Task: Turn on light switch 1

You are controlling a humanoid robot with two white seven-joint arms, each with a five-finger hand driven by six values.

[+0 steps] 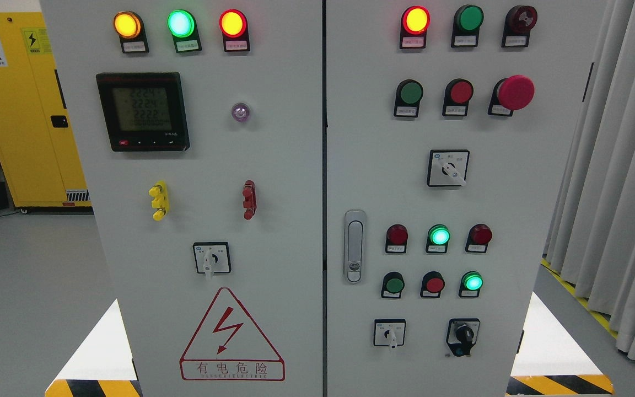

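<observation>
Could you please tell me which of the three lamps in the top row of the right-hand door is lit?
The leftmost lamp, glowing red with a yellow centre. The green lamp and the dark red lamp beside it are dark.

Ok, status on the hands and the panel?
Both hands out of view. Panel faces camera, switches untouched; which one is switch 1 unreadable. Nothing in front of it.

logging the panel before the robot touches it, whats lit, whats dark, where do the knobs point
left door top lamps: amber, green, red all lit
meter display: on, showing digits
right door top red lamp: lit
right door top green lamp: dark
middle-row green lamp: lit
lower-row right green button: lit
left door selector: handle down
door handle: flush, closed
</observation>
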